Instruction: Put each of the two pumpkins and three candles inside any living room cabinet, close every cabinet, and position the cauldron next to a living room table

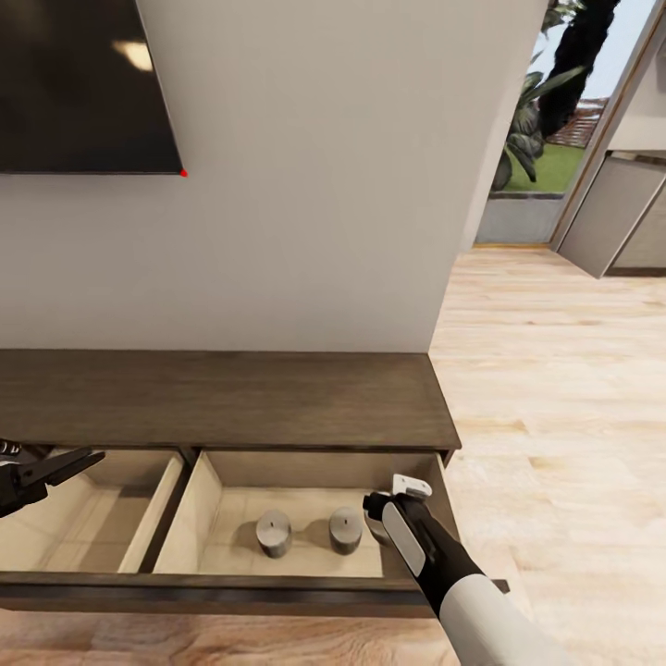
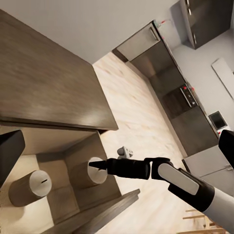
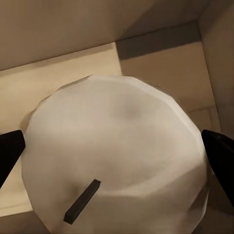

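The dark-brown cabinet stands against the wall with its drawer pulled out. Two grey-beige candles stand upright in the drawer's right compartment. My right gripper reaches down into that compartment beside them. Its two fingers sit against the sides of a third candle, whose wick points up. My left gripper hangs open over the left compartment, holding nothing. The pumpkins, the cauldron and the table are out of view.
A dark TV hangs on the wall above the cabinet. Pale wood floor runs to the right toward a glass door with plants. Grey kitchen units stand further off.
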{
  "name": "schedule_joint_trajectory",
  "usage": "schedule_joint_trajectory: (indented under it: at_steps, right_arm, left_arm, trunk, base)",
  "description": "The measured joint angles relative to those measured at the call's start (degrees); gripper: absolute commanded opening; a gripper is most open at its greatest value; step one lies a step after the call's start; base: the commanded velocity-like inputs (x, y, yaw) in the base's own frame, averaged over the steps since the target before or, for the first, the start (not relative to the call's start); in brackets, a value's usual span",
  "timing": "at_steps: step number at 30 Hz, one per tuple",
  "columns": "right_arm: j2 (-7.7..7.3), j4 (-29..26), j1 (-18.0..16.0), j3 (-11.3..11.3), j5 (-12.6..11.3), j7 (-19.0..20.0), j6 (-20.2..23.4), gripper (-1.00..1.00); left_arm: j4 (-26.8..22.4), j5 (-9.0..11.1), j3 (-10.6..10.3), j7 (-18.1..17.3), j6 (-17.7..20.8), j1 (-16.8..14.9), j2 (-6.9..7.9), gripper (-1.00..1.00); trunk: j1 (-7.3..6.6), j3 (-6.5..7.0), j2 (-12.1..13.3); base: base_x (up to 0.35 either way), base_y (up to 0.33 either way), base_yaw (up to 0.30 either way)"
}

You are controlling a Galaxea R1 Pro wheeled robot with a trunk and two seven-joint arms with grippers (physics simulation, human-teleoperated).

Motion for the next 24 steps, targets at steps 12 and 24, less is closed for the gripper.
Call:
schedule_joint_trajectory:
  at_steps: [12,24]
  right_arm:
    - [0.0,0.01,-0.09,0.0,0.0,-0.03,-0.01,-1.0]
    - [0.0,0.03,-0.1,0.0,-0.02,-0.02,-0.09,-1.0]
  left_arm:
    - [0.0,0.09,0.0,0.0,-0.06,0.0,0.0,1.0]
    - [0.0,0.09,0.0,-0.03,-0.08,0.04,0.0,1.0]
  trunk:
    - [2.64,-2.15,-4.81]
    - [5.27,-4.31,-9.63]
  base:
    - [0.0,0.0,0.0]
    - [0.0,0.0,0.0]
